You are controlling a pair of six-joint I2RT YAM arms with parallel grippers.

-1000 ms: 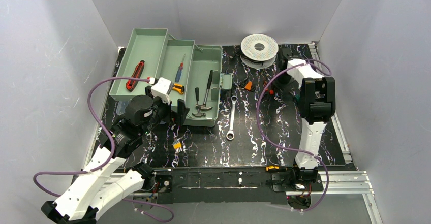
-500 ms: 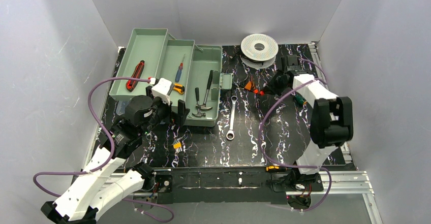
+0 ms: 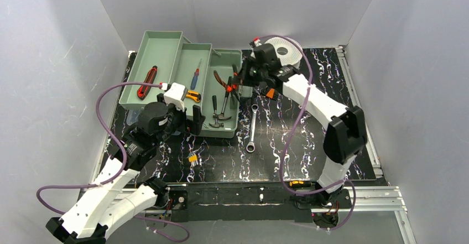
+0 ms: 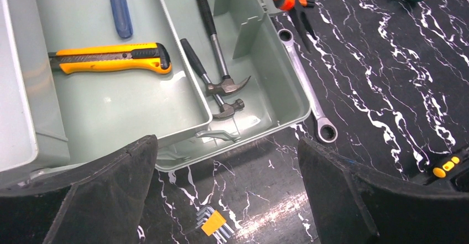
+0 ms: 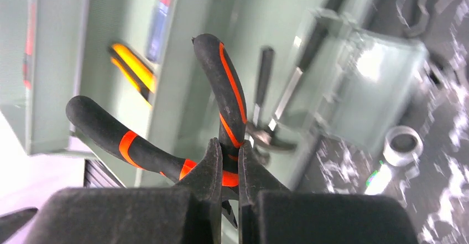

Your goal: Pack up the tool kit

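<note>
while the green toolbox (image 3: pixel 161 50) sits open on the table (image 3: pixel 309 139), the right gripper (image 5: pixel 225 152) hangs over its deep compartment, fingers clamped on the orange-and-black pliers (image 5: pixel 228 92). the left gripper (image 4: pixel 225 141) hovers at the box's near edge, fingers wide apart, holding nothing. two hammers (image 4: pixel 213 69) lie in that compartment, a wrench (image 4: pixel 307 86) just beside the box, a hex key set (image 4: pixel 213 222) near its front.

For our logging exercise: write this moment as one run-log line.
task: pack tool kit | right hand: shut on pliers, above toolbox | left hand: open, near toolbox front | wrench: outside toolbox
</note>
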